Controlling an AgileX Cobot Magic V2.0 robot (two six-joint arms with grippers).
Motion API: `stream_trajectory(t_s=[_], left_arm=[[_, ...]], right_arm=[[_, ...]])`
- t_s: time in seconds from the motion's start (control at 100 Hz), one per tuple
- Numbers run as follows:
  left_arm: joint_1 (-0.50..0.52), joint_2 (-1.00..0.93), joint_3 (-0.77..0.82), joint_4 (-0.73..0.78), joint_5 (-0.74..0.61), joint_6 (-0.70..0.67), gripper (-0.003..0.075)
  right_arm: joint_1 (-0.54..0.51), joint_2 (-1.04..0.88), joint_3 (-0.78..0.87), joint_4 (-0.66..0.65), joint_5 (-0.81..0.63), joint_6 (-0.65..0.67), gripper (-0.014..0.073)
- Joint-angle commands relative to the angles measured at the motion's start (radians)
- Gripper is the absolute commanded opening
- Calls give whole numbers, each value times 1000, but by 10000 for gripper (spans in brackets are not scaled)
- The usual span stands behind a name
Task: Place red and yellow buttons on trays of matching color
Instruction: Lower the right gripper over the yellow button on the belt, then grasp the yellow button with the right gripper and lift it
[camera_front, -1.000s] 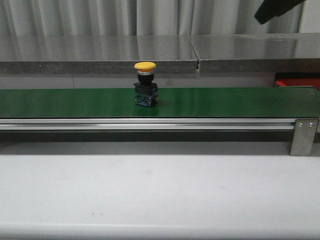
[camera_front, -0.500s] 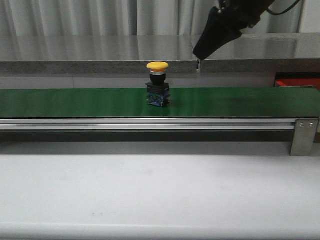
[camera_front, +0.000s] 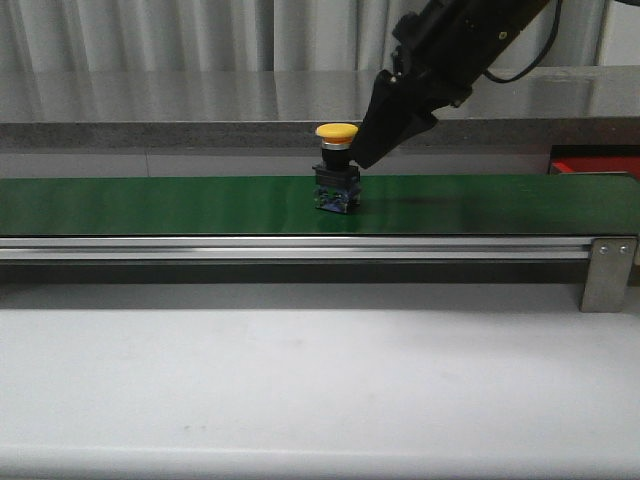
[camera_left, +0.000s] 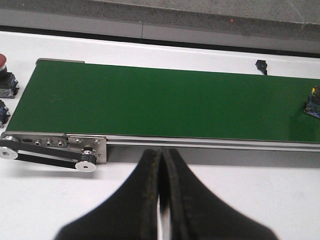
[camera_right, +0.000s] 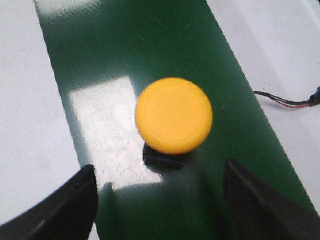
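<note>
A yellow button (camera_front: 337, 133) with a black and blue base stands upright on the green belt (camera_front: 150, 205). My right gripper (camera_front: 366, 152) hangs just to its right and above, tilted down toward it. In the right wrist view the yellow button (camera_right: 174, 116) lies ahead of my right gripper (camera_right: 160, 172), which is open, with a finger on either side and nothing held. My left gripper (camera_left: 161, 151) is shut on nothing, over the white table near the belt's rail. A red button (camera_left: 2, 60) stands off the belt's end. A red tray (camera_front: 596, 165) peeks out behind the belt; no yellow tray shows.
A metal rail and end bracket (camera_front: 608, 272) run along the belt's near side. A grey stone ledge (camera_front: 200, 128) lies behind it. A belt pulley (camera_left: 88, 163) sits at the other end. A thin cable (camera_right: 290, 102) lies on the table beside the belt.
The yellow button has travelled to the right along the belt. My right arm has come down from the upper right corner and now hangs beside the button.
</note>
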Motion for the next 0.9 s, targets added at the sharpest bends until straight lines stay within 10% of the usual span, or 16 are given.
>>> stream_trajectory(t_s=[0.0,0.56,0.89], left_arm=[[-8,-3,-26,-22,-64,-1,-20],[-8,-3,-26,-22,-64,-1,-20],[-8,-3,-26,-22,-64,-1,-20]], right_arm=[[-2,-40,-22,69,-28,-29,531],[-2,-18,-22,103,-129,-51,517],[-2,-21,-22,48,-96,-50,25]])
